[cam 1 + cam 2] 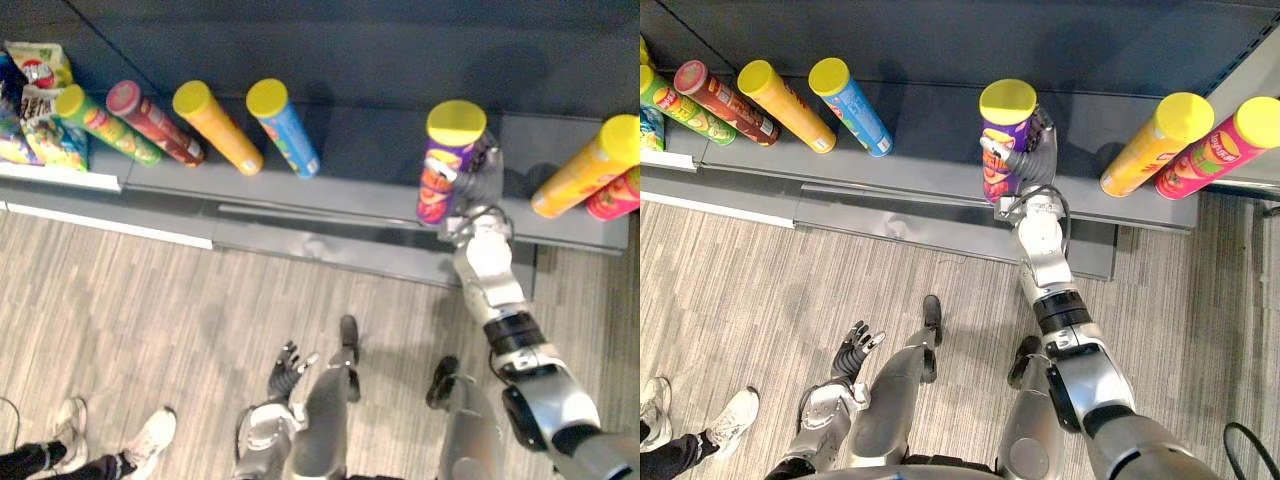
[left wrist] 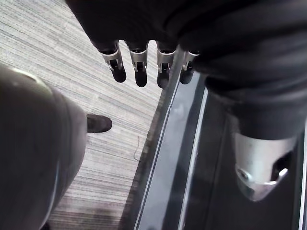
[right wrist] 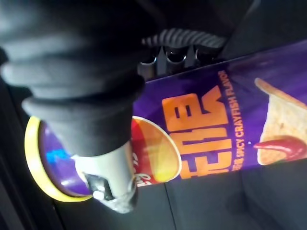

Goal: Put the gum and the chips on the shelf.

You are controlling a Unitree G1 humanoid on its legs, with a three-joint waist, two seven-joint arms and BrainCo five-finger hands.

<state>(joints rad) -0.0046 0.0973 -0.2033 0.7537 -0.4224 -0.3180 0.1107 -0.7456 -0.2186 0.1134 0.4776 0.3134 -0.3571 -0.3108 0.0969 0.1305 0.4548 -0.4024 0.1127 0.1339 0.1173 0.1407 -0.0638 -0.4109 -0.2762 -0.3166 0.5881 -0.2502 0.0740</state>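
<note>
Left eye: purple chips can [image 1: 452, 160], yellow lid, upright on the front part of the dark shelf [image 1: 370, 165]. Can't tell whether its base touches the shelf. Right robot hand [image 1: 478, 180] is clamped on its side, thumb across the front. Other cans [image 1: 215, 125] lean in a row further left, with two more [image 1: 585, 165] at the right. Snack bags [image 1: 35, 100] sit at the far left end. Left robot hand [image 1: 287, 368] hangs low over the wood-look floor [image 1: 150, 300], well apart from the shelf. A person's shoes [image 1: 150, 435] are at the lower left.

Right eye: same layout. The right robot hand's fingers wrap behind the can and its thumb lies on the label. Left robot hand's fingers are spread.

Left wrist: fingers [image 2: 140, 67] hang relaxed with nothing in them, above the floor and shelf edge.

Right wrist: close on the can. Label is purple with big orange lettering, a red-and-yellow round logo, and a chip and red chili picture. Fingers curl over the far side and the thumb [image 3: 112, 184] presses near the lid end.
</note>
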